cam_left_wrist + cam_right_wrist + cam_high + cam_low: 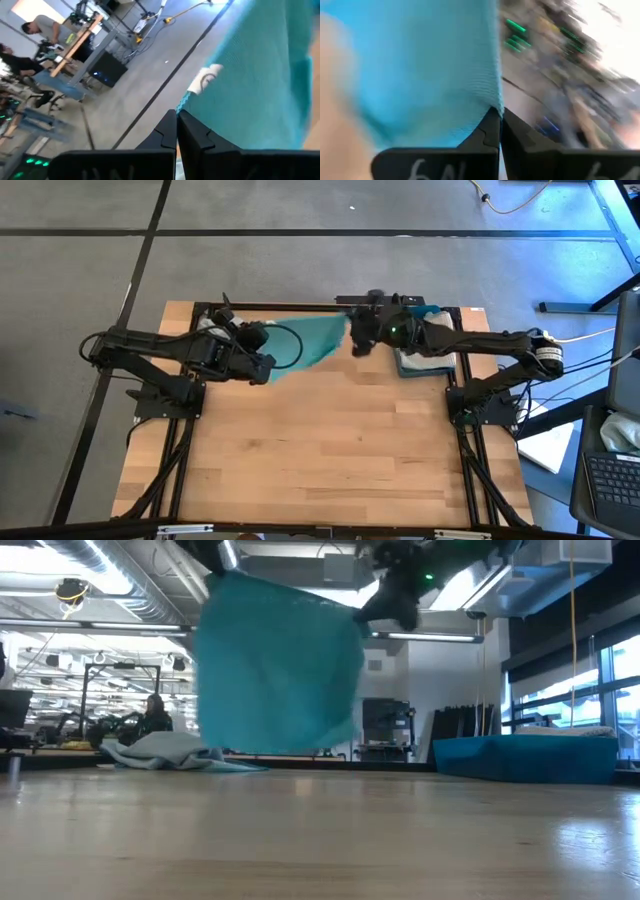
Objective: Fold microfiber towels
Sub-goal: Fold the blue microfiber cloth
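Both arms are holding one soft teal microfiber towel (312,342) stretched in the air above the upper middle of the light wooden table (320,450) in the high view. The left gripper (268,370) is sitting left of centre in that view, and the left wrist view is showing its two dark fingers (192,132) pressed together on the towel's (260,75) edge, close to a small white tag (204,80) sewn at the hem. The right gripper (356,340) is sitting just right of centre near the top of the table, and the right wrist view is showing its fingers (490,131) closed on a corner of the same towel (420,65).

In the low view the towel (278,665) is hanging as a broad sheet in the upper middle of the frame, well clear of the tabletop (320,840), with the right gripper (395,602) pinching its upper right corner; the left gripper is cut off at the top edge there.

A loose heap of pale grey and blue cloths (165,752) is lying at the left of the low view on the table's far edge. A rigid blue plastic tray (525,758) is standing at the right of that view; in the high view it (425,363) is lying under the right arm, with pale cloth inside.

A person (42,27) is showing at the upper left of the left wrist view, in the room beyond.
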Robot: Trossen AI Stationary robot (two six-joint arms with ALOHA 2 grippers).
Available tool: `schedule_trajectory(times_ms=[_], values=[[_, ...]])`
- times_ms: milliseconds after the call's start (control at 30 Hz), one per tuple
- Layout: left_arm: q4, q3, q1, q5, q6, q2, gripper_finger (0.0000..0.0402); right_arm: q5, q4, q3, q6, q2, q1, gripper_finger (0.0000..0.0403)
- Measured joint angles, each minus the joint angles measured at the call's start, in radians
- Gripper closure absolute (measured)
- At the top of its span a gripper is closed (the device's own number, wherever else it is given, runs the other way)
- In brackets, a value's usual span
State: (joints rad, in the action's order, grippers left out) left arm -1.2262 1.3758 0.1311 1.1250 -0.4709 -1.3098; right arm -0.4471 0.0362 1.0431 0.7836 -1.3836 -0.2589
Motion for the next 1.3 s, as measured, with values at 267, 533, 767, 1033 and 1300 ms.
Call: schedule_trajectory(times_ms=[267, 533, 767, 1033, 1300], values=[[-0.003, 0.001, 0.0, -0.004, 0.004, 0.0, 0.0401, 0.05, -0.073, -0.003, -0.107, 0.033, -0.032, 0.0398], [-0.005, 0.001, -0.003, 0.005, 0.003, 0.0, 0.0401, 0.311, -0.128, -0.01, -0.197, 0.007, -0.012, 0.0397], [0.012, 0.001, -0.016, -0.037, 0.002, 0.0, 0.0401, 0.349, -0.069, -0.008, -0.173, 0.001, -0.012, 0.0396], [0.289, -0.004, -0.013, -0.298, 0.228, -0.008, 0.0401, 0.678, -0.078, -0.006, -0.153, 0.002, 0.039, 0.0396], [0.742, -0.099, -0.023, -0.702, 0.527, -0.008, 0.0341, 0.892, -0.202, -0.005, -0.218, 0.002, 0.118, 0.0396]])
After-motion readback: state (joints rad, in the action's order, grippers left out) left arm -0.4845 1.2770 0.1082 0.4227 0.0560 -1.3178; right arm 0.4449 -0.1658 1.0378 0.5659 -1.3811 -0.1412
